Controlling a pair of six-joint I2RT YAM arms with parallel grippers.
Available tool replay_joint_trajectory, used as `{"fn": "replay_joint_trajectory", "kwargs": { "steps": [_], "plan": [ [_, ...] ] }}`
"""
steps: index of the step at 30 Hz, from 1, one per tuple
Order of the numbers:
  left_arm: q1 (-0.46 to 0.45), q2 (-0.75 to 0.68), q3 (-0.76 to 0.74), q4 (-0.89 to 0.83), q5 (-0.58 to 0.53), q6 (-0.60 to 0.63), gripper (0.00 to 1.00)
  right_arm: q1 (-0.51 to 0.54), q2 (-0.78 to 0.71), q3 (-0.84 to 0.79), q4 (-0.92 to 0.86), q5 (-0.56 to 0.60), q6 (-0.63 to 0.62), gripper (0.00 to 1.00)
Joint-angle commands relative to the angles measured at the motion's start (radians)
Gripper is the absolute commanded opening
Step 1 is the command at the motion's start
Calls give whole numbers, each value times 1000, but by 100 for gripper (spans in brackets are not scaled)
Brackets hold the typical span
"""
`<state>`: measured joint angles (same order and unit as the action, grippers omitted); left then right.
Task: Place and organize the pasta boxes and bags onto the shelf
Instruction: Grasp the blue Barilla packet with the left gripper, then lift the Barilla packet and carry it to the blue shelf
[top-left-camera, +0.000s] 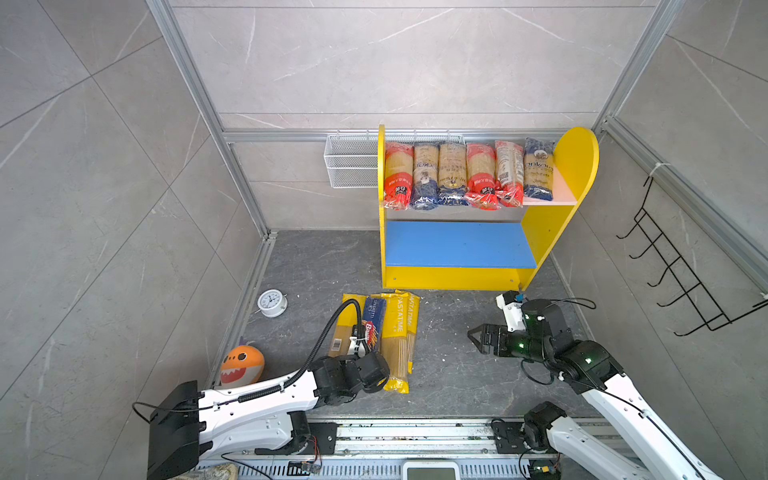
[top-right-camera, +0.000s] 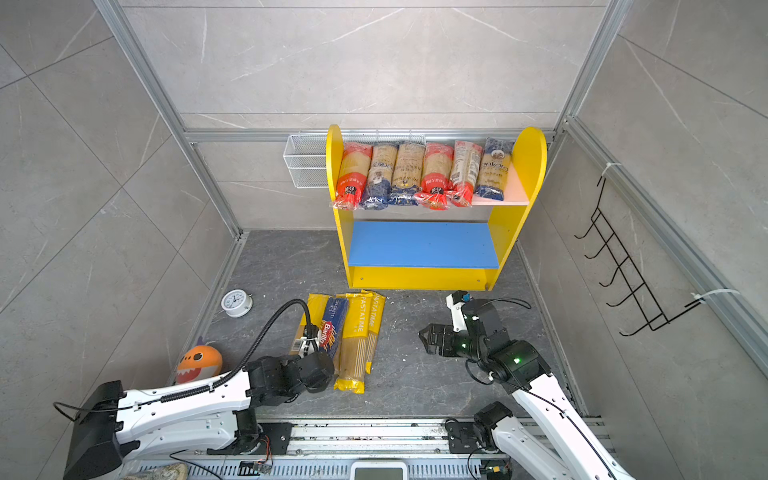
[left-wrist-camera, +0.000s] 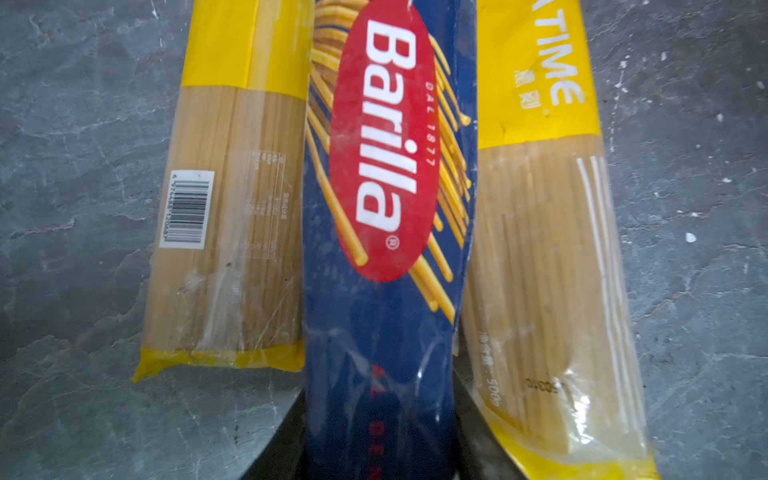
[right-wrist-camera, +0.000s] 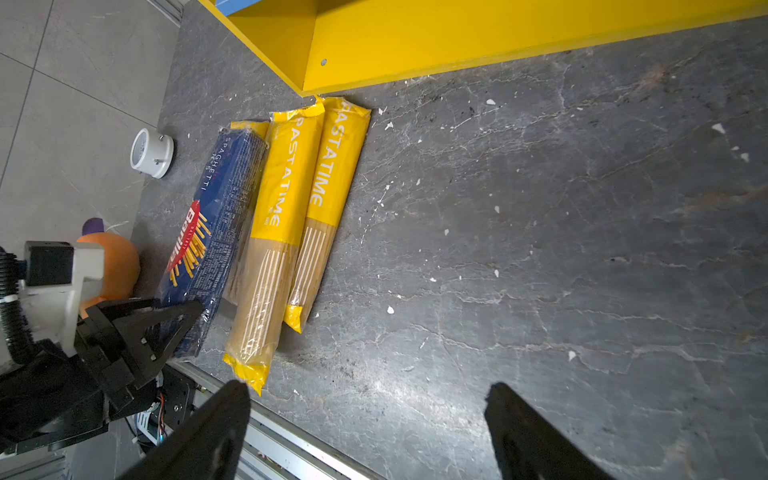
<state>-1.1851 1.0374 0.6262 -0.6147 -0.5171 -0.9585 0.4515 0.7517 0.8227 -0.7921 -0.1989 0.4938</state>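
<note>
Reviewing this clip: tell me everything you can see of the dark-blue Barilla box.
The Barilla box is long, narrow and dark blue, with a red oval logo, printed yellow spaghetti and white SPAGHETTI lettering; glossy wrinkled film seems to wrap it. It is held up lengthwise before the shelf, above and between yellow-ended bags. The left gripper is shut on its near end.

in the left wrist view the box runs off the edge inside my left gripper and hides the pads of its fingers. in both top views my own wrist covers that gripper's tips. the box covers part of the left bag. the shelf hides part of the basket. the fine print on the shelved bags is too small to read.
</note>
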Motion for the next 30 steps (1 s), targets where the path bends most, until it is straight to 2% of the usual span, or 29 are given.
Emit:
{"fn": "replay_joint_trajectory", "kwargs": {
  "steps": [1, 12, 21, 30],
  "plan": [
    [-2, -4, 101, 89, -100, 72, 0, 6, 6, 17, -1, 7, -15, 93],
    [-2, 62, 225, 158, -103, 176, 0, 5, 6, 68, -26, 31, -29, 93],
    [3, 280, 467, 183, -151, 320, 0, 6, -17, 117, -66, 77, -37, 93],
    [109, 403, 603, 299, -162, 402, 0, 5, -40, 162, -96, 104, -52, 93]
  ]
}}
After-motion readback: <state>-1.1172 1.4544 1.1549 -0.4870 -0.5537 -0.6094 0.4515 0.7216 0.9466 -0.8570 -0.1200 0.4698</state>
